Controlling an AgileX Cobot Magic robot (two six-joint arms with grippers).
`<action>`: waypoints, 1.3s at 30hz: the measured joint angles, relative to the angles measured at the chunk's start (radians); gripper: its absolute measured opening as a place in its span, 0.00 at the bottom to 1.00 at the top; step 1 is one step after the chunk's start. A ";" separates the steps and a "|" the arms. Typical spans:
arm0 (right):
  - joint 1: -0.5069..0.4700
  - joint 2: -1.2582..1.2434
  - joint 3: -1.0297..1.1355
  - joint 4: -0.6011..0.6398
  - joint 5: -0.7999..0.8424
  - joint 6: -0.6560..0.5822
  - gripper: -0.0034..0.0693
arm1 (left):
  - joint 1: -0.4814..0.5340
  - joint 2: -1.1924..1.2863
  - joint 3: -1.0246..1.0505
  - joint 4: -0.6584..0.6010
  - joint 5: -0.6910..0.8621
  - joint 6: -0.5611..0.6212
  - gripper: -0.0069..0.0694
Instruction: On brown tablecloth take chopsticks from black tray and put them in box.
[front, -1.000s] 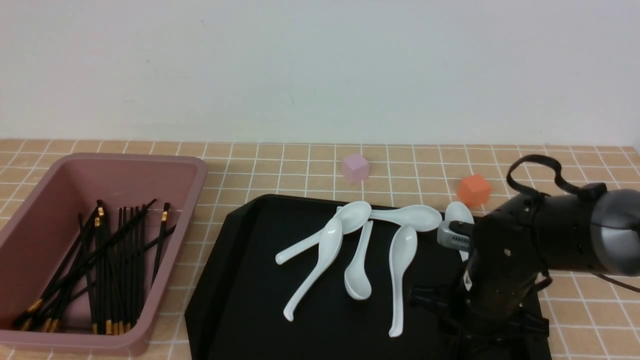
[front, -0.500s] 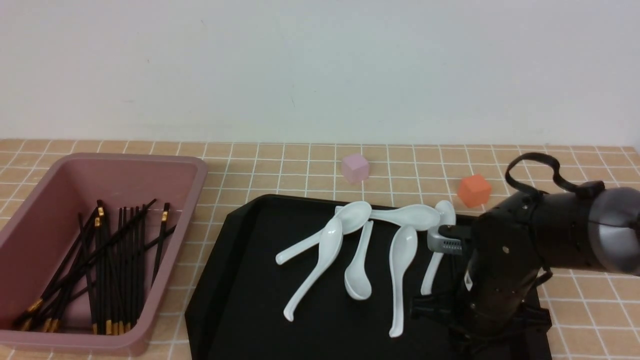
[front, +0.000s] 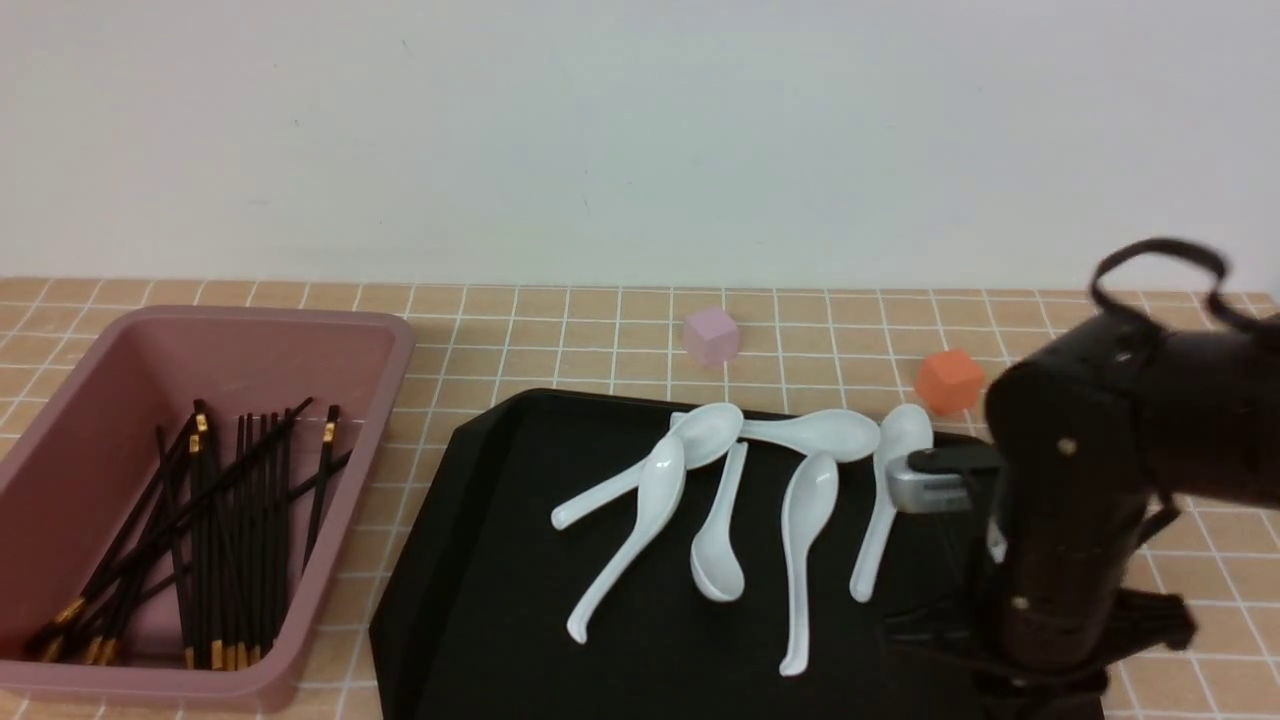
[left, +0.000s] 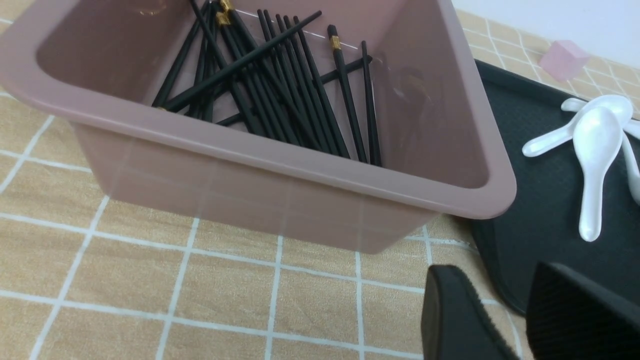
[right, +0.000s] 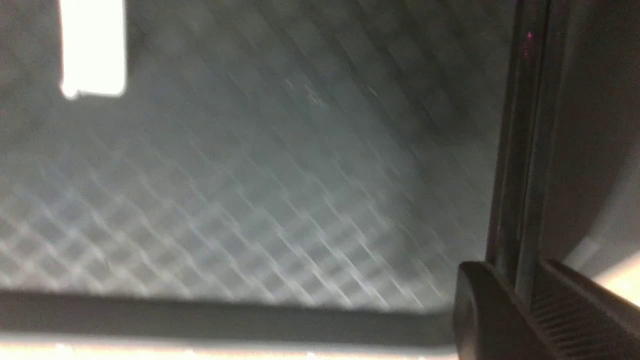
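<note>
The right end effector (right: 510, 267) is clamped on slim black sticks, apparently two chopsticks (right: 532, 150), which extend from its fingertips over the matte black tray (front: 530, 600); the left end effector's (left: 500, 272) fingers stand apart. Six white ceramic spoons (front: 806, 500) lie on the tray, and more chopsticks (front: 265, 540) lie inside the one pink-mauve plastic box (front: 385, 400).

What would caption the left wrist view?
Black chopsticks gathered in a pink bin, white spoons on the black tray beyond.
</note>
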 joint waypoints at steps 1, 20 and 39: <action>0.000 -0.016 -0.001 -0.001 0.011 -0.003 0.22 | 0.000 0.000 0.000 0.000 0.000 0.000 0.40; 0.117 0.067 -0.524 0.828 -0.236 -0.732 0.22 | 0.000 0.000 0.000 0.000 0.000 0.000 0.40; 0.313 0.750 -1.034 1.343 -0.559 -1.348 0.36 | 0.000 0.000 0.000 0.000 0.000 0.000 0.40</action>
